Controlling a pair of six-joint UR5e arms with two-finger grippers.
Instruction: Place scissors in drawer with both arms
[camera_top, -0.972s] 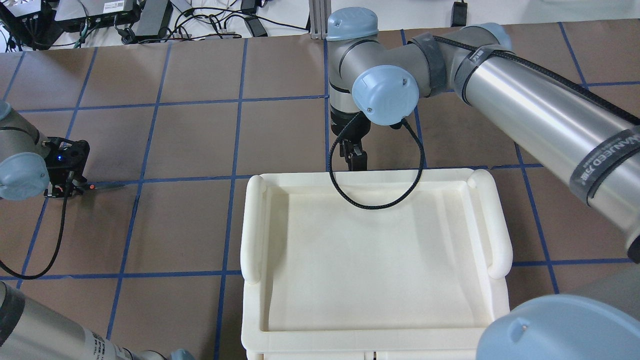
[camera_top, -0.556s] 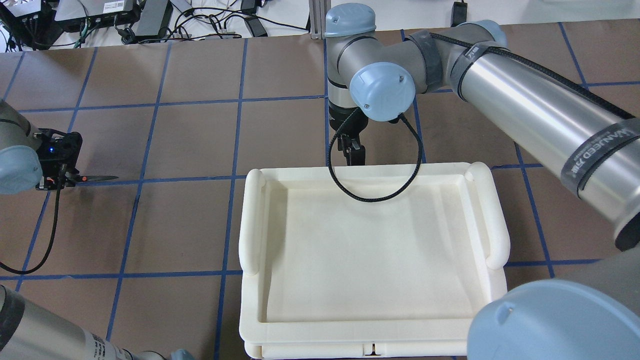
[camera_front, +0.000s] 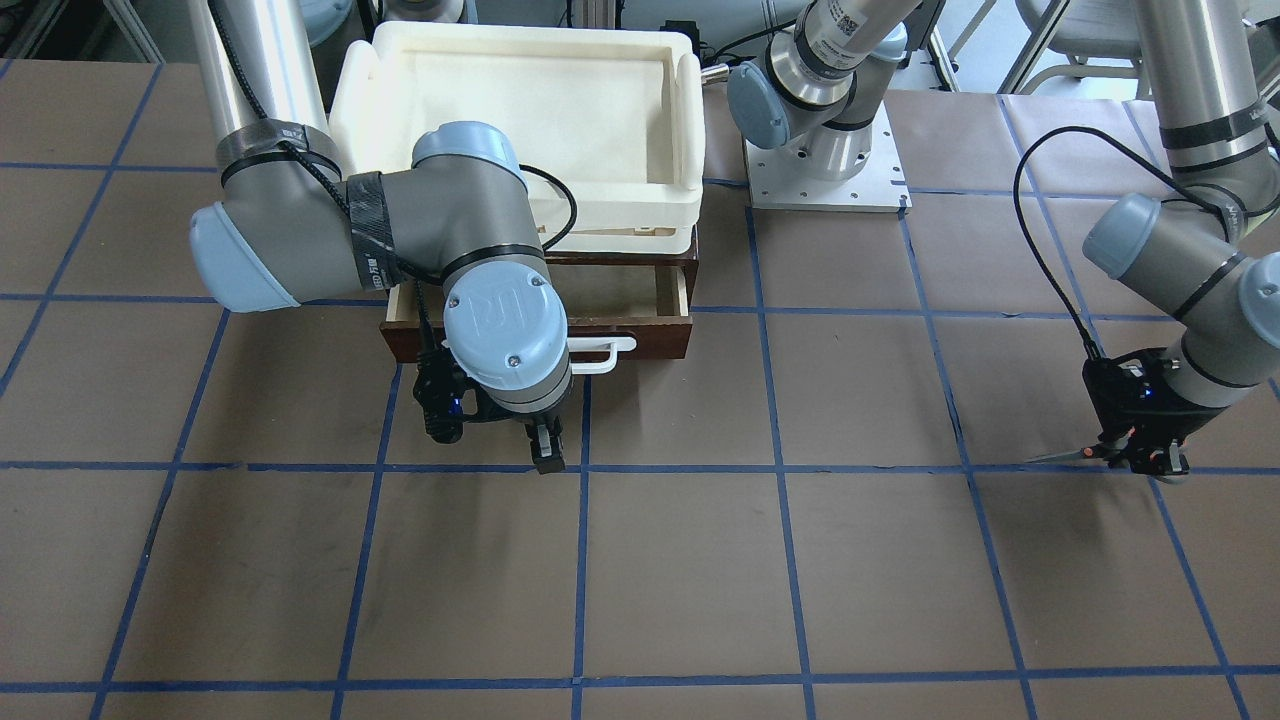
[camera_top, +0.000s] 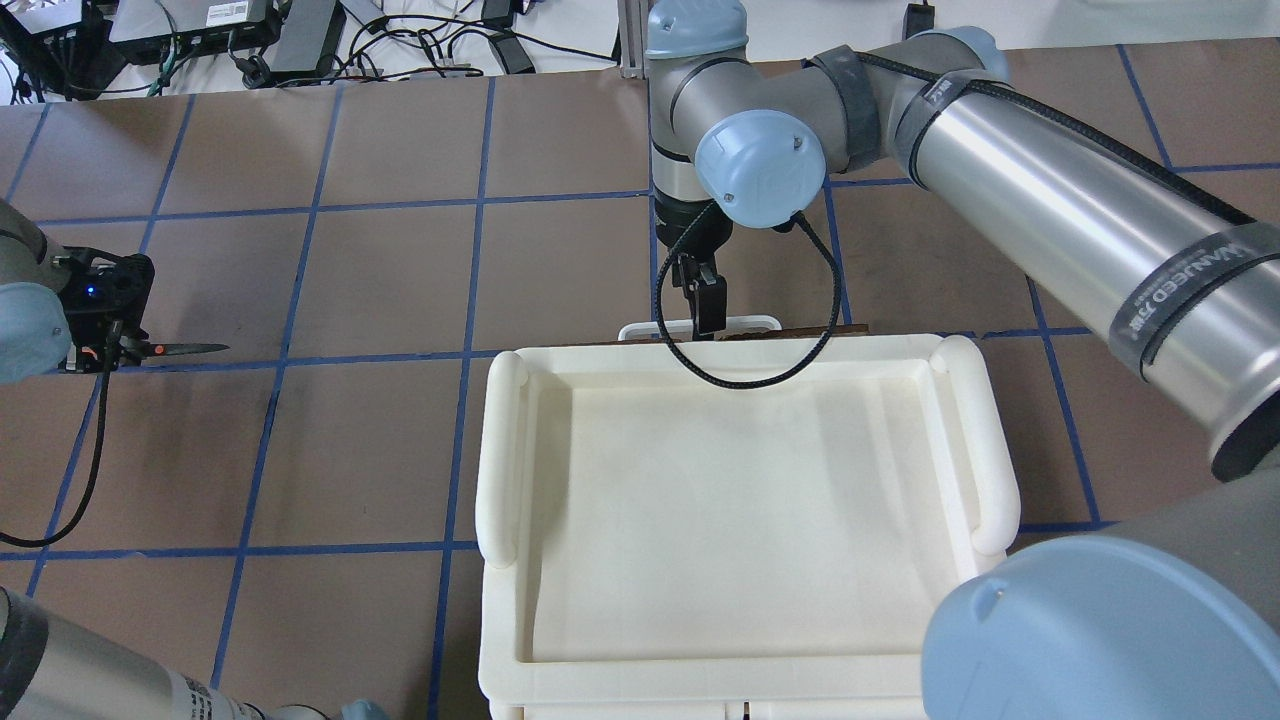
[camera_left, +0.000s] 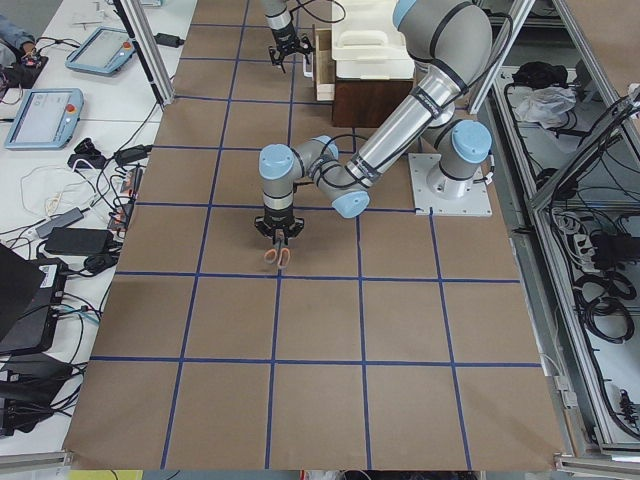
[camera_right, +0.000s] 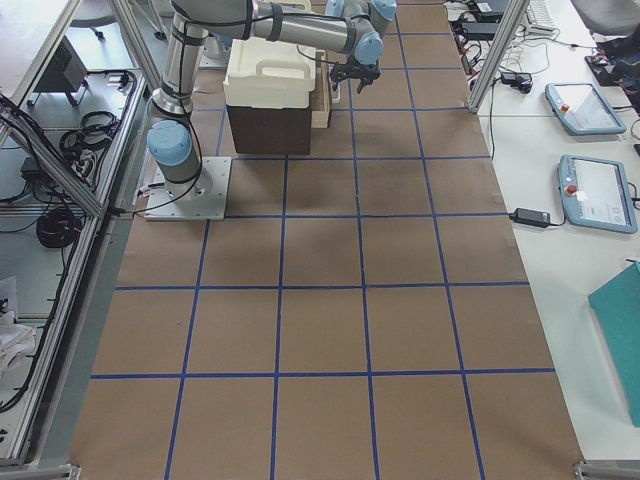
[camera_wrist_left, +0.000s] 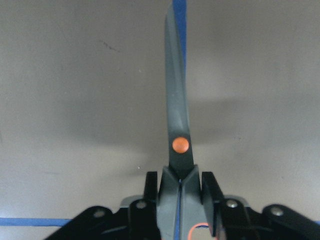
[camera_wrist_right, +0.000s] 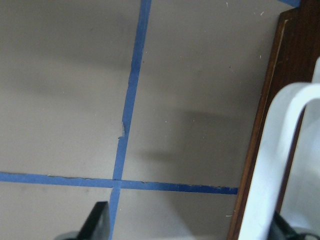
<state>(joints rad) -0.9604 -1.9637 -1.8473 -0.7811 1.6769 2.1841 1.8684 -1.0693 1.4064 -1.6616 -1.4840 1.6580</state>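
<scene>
Pinching the scissors (camera_top: 185, 349) at the handle end, the left hand (camera_wrist_left: 180, 187) is held low over the bench (camera_top: 380, 270) on the robot's left side, well apart from the drawer (camera_front: 640, 335). Its two black fingers (camera_wrist_left: 151, 184) are pressed against the grey shanks just behind the orange pivot rivet (camera_wrist_left: 180, 144). The blades are closed and level. The long axis is laid along a line of the blue tape grid (camera_top: 476, 250), with the tips pointed towards the robot's right and the handles turned outward. Only bare bench squares are found between the tips and the drawer.

The drawer is seen partly drawn out, its pale interior exposed behind the dark brown front. A cream-white tray (camera_top: 500, 450) is stacked on the cabinet (camera_right: 265, 130) above it, so that from overhead only the drawer's front edge and white handle (camera_wrist_right: 280, 145) are shown. The right hand (camera_front: 545, 458) is held just in front of the drawer with its fingers spread wide; the handle is seen close beside one finger, and contact cannot be judged. In the front view part of the opening is covered by the right arm (camera_top: 1050, 200), from whose wrist a black cable (camera_top: 740, 384) is hung in a loop that overlaps the tray's far rim from overhead.

A dark strap (camera_top: 1190, 290) on the right arm is printed in white with what is read as WANJEED. Teach pendants (camera_right: 585, 105) are laid on a white worktop (camera_right: 600, 260) beside the bench
</scene>
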